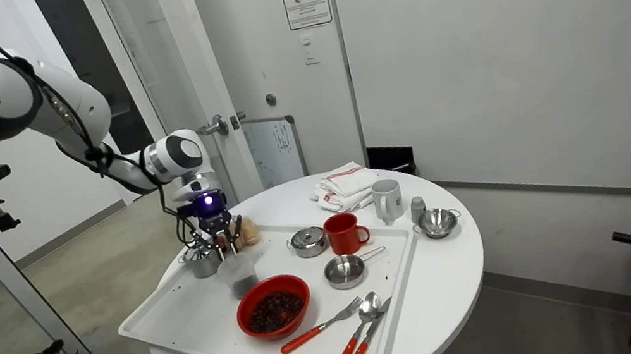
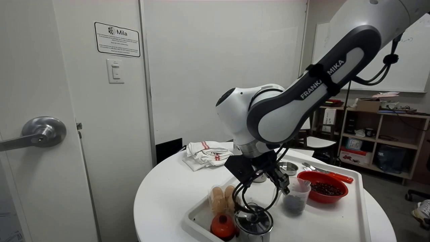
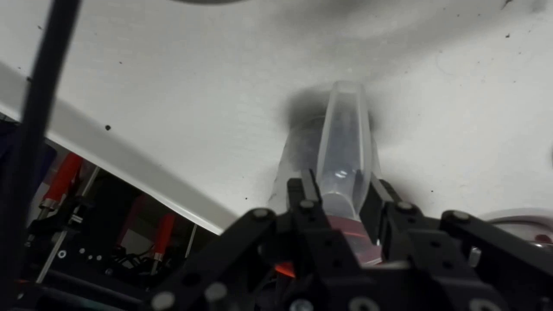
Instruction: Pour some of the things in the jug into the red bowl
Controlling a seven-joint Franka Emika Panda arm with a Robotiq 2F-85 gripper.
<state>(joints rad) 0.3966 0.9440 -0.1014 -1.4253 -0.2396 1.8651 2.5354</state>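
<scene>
The jug (image 1: 235, 272) is a translucent plastic one with dark bits in its bottom. It stands on or just above the tray, beside the red bowl; I cannot tell if its base touches. It also shows in an exterior view (image 2: 297, 191). My gripper (image 3: 341, 185) has its fingers closed on both sides of the jug's handle (image 3: 345, 142). The jug looks close to upright. The red bowl (image 1: 278, 330) holds many dark bean-like pieces and shows in both exterior views (image 2: 323, 199). In the wrist view, red shows through the jug's wall.
A white tray (image 1: 197, 315) lies on the round table. A lidded steel pot (image 2: 254, 220), eggs (image 2: 219, 204) and a red-orange object (image 2: 222, 227) stand close behind the gripper. A red mug (image 1: 344, 233), steel pan (image 1: 345, 272) and fork (image 1: 322, 326) lie around.
</scene>
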